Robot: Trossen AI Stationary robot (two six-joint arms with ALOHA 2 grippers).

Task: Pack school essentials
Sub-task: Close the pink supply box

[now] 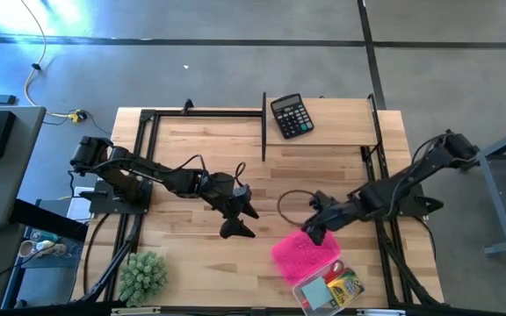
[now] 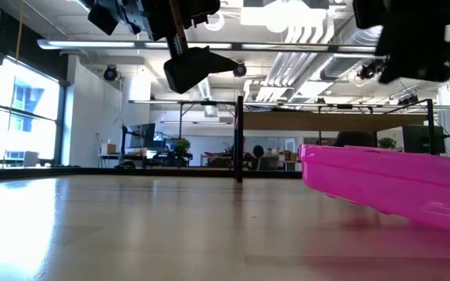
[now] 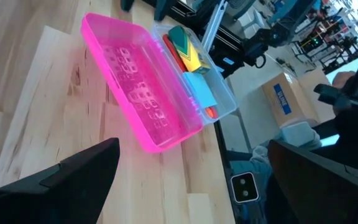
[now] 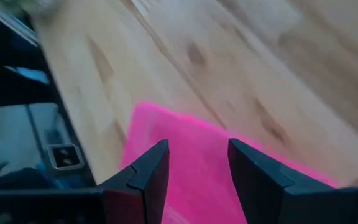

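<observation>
A clear plastic case (image 1: pixel 328 290) sits at the table's near edge, its pink lid (image 1: pixel 304 253) swung open toward the table's middle. In the left wrist view the case (image 3: pixel 224 93) holds a yellow-green crayon box (image 3: pixel 188 53), a light-blue notepad (image 3: pixel 199 90) and something red (image 3: pixel 210 112). Eraser and pencils do not show. My right gripper (image 1: pixel 314 233) hovers open over the lid's far edge, toward its right end, with pink lid (image 4: pixel 185 168) showing between its fingers (image 4: pixel 197 149). My left gripper (image 1: pixel 240 221) hangs wide open above the table's middle, left of the lid (image 3: pixel 138 93).
A black calculator (image 1: pixel 291 115) lies at the far edge. A green spiky plant (image 1: pixel 143 276) stands at the near left corner. Black frame rails (image 1: pixel 263 123) rise along the far side. Bare wood (image 1: pixel 191 254) lies between plant and lid. In the low view both grippers (image 2: pixel 198 66) are raised above the table.
</observation>
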